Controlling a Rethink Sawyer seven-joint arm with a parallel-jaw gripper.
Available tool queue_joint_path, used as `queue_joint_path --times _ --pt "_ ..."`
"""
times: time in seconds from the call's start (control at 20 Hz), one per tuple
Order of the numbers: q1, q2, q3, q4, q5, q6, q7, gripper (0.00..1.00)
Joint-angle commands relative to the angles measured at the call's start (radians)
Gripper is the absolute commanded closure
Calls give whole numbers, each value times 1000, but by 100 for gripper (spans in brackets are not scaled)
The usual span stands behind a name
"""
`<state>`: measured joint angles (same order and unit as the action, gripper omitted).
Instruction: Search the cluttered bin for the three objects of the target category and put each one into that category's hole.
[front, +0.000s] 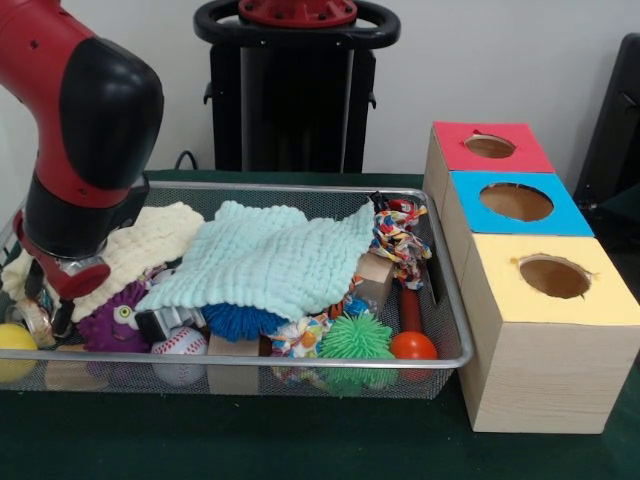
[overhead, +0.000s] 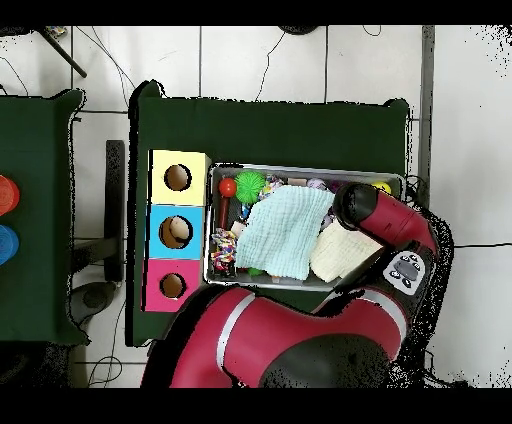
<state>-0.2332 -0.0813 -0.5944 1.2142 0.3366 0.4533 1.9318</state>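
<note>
A wire mesh bin (front: 300, 358) holds a mint cloth (front: 270, 260) spread over the clutter and a cream cloth (front: 150, 240) at the left. Along the front lie a purple spiky toy (front: 115, 322), a baseball (front: 180, 352), a blue spiky ball (front: 240, 320), a green spiky ball (front: 355, 340) and an orange ball (front: 413, 346). A rope toy (front: 400, 240) and a wooden block (front: 375, 275) sit at the right. My gripper (front: 40, 305) hangs low at the bin's left end, beside a yellow ball (front: 12, 345). In the overhead view the arm (overhead: 385, 215) hides it.
Three wooden boxes stand right of the bin, each with a hole on top: red (front: 490, 146), blue (front: 516, 202) and yellow (front: 553, 277). From above they show as yellow (overhead: 178, 177), blue (overhead: 175, 232) and red (overhead: 172, 285), left of the bin (overhead: 300, 168).
</note>
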Motion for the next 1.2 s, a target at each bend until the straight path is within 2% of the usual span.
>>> queue_joint_path --times 0.05,0.35,1.2 --pt "-55 150 85 -97 10 -110 173 0" --pt "-57 170 76 -121 13 -117 183 0" --pt "-56 185 62 -128 10 -149 195 0"
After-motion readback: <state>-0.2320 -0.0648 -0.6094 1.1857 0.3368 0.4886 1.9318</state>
